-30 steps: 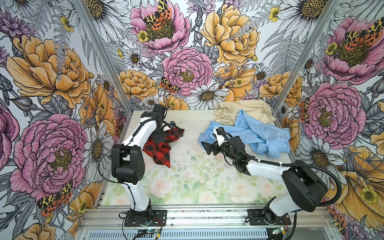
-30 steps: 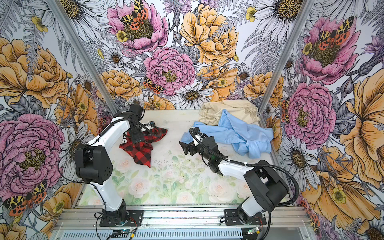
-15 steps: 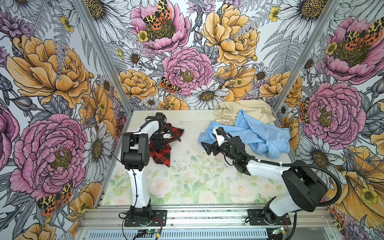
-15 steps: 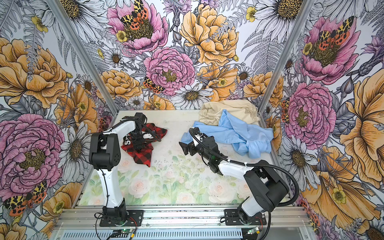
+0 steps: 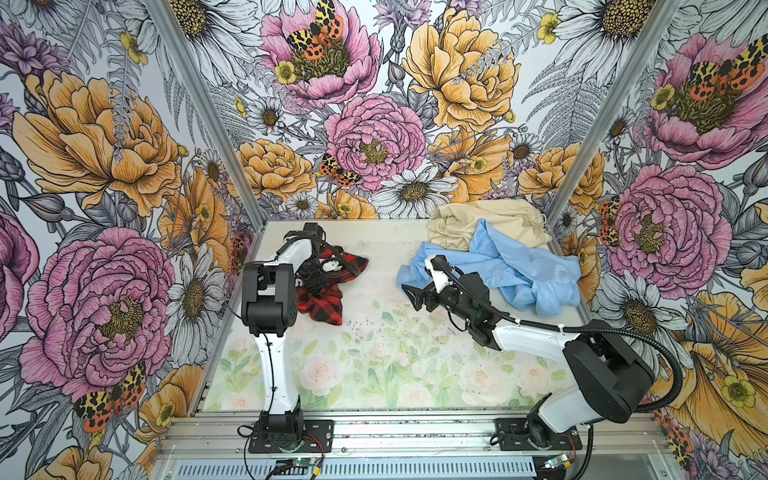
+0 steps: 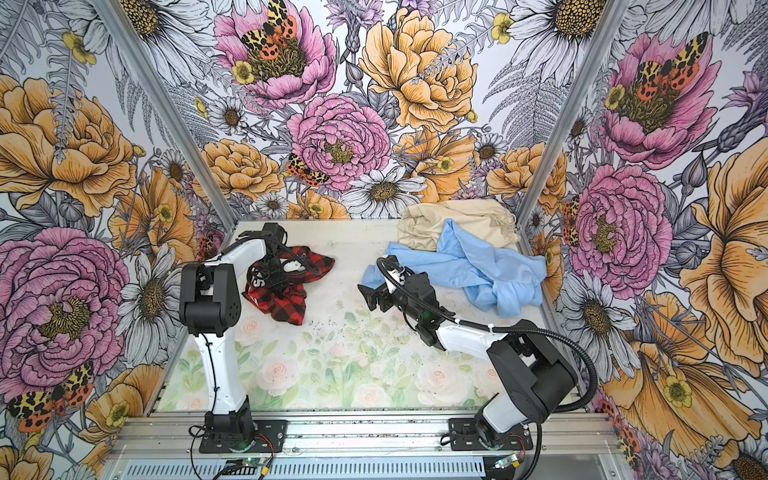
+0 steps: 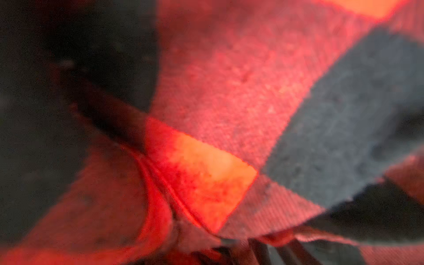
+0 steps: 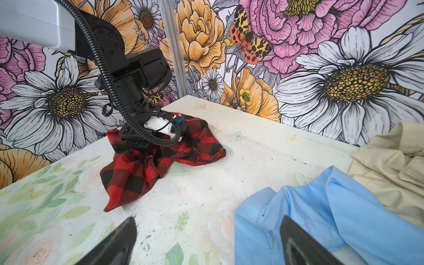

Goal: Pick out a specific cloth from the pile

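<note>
The cloth (image 5: pixel 328 303) (image 6: pixel 286 305), red-and-black check, lies crumpled at the back left of the table, apart from the pile. A dark patch with white lettering (image 6: pixel 257 286) shows at its left edge. My left gripper (image 5: pixel 316 278) (image 6: pixel 274 279) (image 8: pixel 142 146) points down into the cloth's middle, with its fingertips buried in the folds. The left wrist view shows only blurred checked cloth (image 7: pixel 229 91) close up, no jaws. My right gripper (image 5: pixel 412 294) (image 6: pixel 370 297) (image 8: pixel 207 220) hovers open and empty over bare table, beside the blue cloth's near corner.
The pile sits at the back right: a light blue cloth (image 5: pixel 519 262) (image 8: pixel 309 206) spread in front of and partly over a cream cloth (image 5: pixel 490 224) (image 8: pixel 394 160). Flowered walls close in the table (image 5: pixel 374 365) on three sides. The left arm's black elbow (image 5: pixel 268 299) stands in front of the cloth.
The left arm has folded and swung its elbow in front of the checked cloth, and its gripper has sunk into the fabric. The right arm has not moved.
</note>
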Motion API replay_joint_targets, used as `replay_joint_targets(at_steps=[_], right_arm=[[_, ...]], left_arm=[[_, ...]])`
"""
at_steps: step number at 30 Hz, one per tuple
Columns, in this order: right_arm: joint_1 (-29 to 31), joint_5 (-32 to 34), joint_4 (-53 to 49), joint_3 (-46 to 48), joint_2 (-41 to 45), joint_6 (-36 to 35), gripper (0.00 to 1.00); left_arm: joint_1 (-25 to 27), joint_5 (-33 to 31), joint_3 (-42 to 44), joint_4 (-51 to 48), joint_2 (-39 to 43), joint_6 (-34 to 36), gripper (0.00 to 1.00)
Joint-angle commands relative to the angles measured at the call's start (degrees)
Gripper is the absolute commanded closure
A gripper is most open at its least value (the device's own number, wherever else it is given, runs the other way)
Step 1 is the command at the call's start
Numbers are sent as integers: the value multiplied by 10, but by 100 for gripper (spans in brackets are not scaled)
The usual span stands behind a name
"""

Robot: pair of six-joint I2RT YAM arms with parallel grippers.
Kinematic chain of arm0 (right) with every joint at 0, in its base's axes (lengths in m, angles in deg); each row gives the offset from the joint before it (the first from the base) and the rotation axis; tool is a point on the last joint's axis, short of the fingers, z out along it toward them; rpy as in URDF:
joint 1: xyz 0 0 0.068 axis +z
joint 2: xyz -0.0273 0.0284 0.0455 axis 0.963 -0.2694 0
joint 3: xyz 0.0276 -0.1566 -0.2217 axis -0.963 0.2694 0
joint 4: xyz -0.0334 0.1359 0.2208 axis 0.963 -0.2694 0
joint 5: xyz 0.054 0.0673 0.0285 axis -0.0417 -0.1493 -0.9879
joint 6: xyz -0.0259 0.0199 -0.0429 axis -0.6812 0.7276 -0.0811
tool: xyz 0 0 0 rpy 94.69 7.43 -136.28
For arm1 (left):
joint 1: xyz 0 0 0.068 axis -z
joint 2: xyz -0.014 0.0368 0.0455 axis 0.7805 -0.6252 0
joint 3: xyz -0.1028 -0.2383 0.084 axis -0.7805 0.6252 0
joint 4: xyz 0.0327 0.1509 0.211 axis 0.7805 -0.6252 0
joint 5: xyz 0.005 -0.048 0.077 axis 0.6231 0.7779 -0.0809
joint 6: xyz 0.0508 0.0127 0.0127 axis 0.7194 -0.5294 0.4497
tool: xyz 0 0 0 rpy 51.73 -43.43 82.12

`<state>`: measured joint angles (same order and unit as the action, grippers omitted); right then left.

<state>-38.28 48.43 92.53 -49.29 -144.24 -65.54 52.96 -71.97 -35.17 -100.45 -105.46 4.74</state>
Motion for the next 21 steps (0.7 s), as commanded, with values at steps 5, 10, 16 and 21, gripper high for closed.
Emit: replay_joint_targets(at_steps=[5,10,16,21], right_arm=[[5,-3,6,-1,1,-10,3],[4,9,1,1,7,-18,3],[4,11,-1,1,10,-18,3],[5,17,-4,1,14,-19,3]], left_arm=[[13,104,26,-32,-66,9,100],[32,40,21,-7,-48,-16,100],[25,27,-45,21,42,-89,100],[19,48,-111,37,105,-191,100]])
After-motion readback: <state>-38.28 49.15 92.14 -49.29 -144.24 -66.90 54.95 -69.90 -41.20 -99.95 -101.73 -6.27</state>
